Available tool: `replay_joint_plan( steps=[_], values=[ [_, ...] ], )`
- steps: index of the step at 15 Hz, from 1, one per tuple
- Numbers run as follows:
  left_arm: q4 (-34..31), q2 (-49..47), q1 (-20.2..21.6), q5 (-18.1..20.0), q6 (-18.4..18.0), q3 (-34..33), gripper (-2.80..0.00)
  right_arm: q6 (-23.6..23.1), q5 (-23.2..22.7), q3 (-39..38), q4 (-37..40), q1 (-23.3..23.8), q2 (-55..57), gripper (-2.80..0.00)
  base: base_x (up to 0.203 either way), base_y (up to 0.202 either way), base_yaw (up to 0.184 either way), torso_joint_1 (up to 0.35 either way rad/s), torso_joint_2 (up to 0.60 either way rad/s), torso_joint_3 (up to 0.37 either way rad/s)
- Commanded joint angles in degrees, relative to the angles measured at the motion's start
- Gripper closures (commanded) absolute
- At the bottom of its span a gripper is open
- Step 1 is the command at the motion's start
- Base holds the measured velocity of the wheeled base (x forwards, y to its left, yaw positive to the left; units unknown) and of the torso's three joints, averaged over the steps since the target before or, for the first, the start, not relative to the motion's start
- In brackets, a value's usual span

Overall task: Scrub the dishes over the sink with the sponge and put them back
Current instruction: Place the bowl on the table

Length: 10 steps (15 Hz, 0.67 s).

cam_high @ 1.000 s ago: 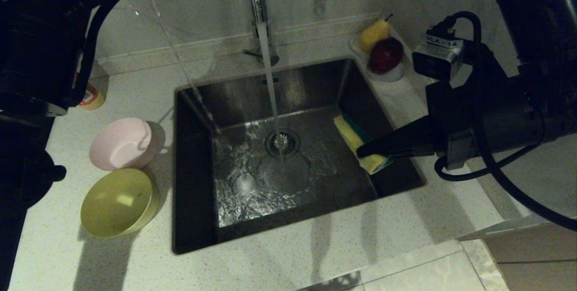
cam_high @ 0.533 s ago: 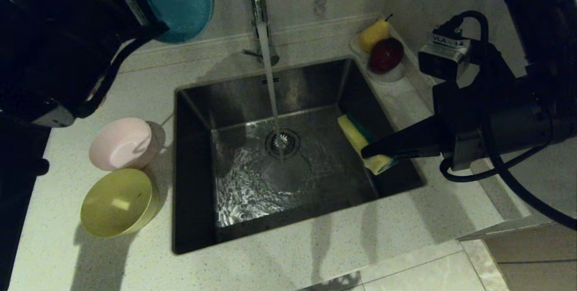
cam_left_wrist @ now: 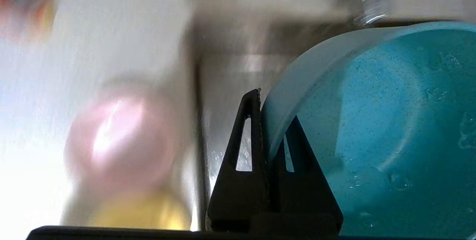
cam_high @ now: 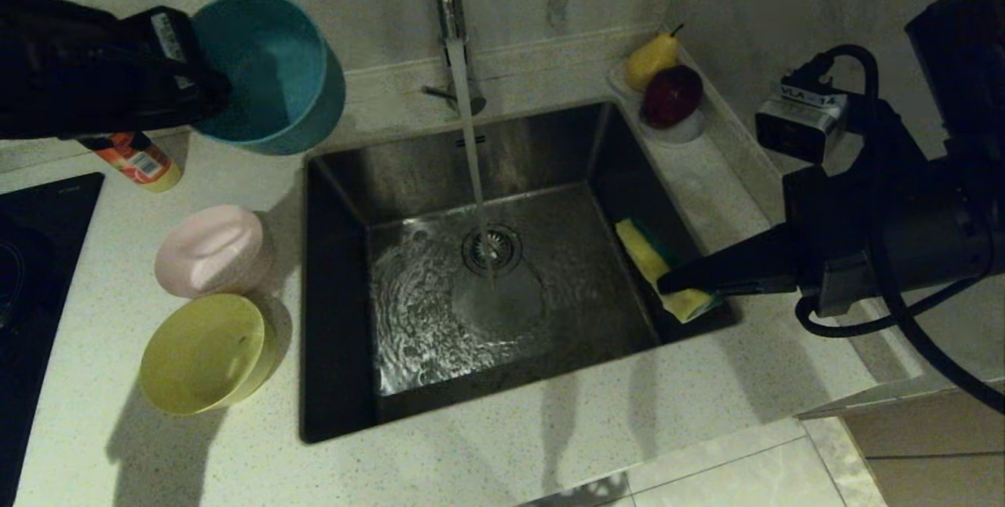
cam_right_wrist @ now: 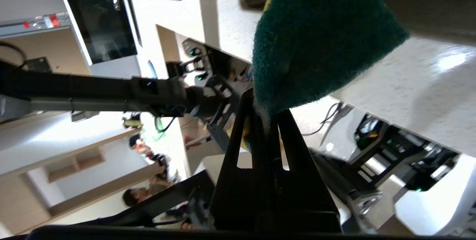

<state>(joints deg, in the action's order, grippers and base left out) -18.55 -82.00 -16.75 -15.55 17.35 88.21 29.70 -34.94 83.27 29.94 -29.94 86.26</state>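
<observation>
One thin rim-pinch by the left hand [cam_left_wrist: 266,121] holds the wet blue bowl [cam_high: 271,71]; it could slip. The right hand [cam_high: 667,283] pinches the sponge [cam_high: 659,275].

Over the last second the left gripper [cam_high: 206,91] came down from the top left corner of the head view, carrying the round light blue plastic bowl [cam_high: 271,71] clamped by its rim. The bowl had been tipped mouth-down, spilling a thin stream of water toward the rectangular stainless steel sink [cam_high: 487,271]; it turned until its opening faced up toward the head camera, and the stream stopped. As the arm lowered, an orange-labelled bottle [cam_high: 133,160] just below the gripper became more exposed. The right gripper [cam_high: 667,283] drew back slightly toward the sink's right wall, taking the rectangular yellow-and-green sponge [cam_high: 663,275] with it.
</observation>
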Motion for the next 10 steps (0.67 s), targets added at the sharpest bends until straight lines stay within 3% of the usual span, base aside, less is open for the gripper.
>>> replay_joint_plan(
  steps=[1, 5, 7, 10],
  values=[
    [-11.7, 0.5, 7.6, 1.6, 6.4, 4.2, 0.00, -0.6, -0.2, -1.0, 0.1, 1.8, -0.3, 0.00, 0.000, 0.000, 0.000, 0.000, 0.00, 0.000],
    [-12.2, 2.0, 22.1, 2.0, 7.8, 4.5, 0.00, -0.6, -0.2, -0.9, 0.1, 3.4, -0.7, 0.00, 0.000, 0.000, 0.000, 0.000, 0.00, 0.000],
    [-12.8, 4.5, 26.7, 1.5, 8.7, 2.6, 0.00, -0.6, -0.2, -1.1, 0.2, 4.0, -0.5, 0.00, 0.000, 0.000, 0.000, 0.000, 0.00, 0.000],
    [-12.7, 5.7, 30.2, -3.7, 11.7, -1.4, 0.00, -0.6, -0.2, -1.3, 0.4, 5.0, -0.5, 0.00, 0.000, 0.000, 0.000, 0.000, 0.00, 0.000]
  ],
)
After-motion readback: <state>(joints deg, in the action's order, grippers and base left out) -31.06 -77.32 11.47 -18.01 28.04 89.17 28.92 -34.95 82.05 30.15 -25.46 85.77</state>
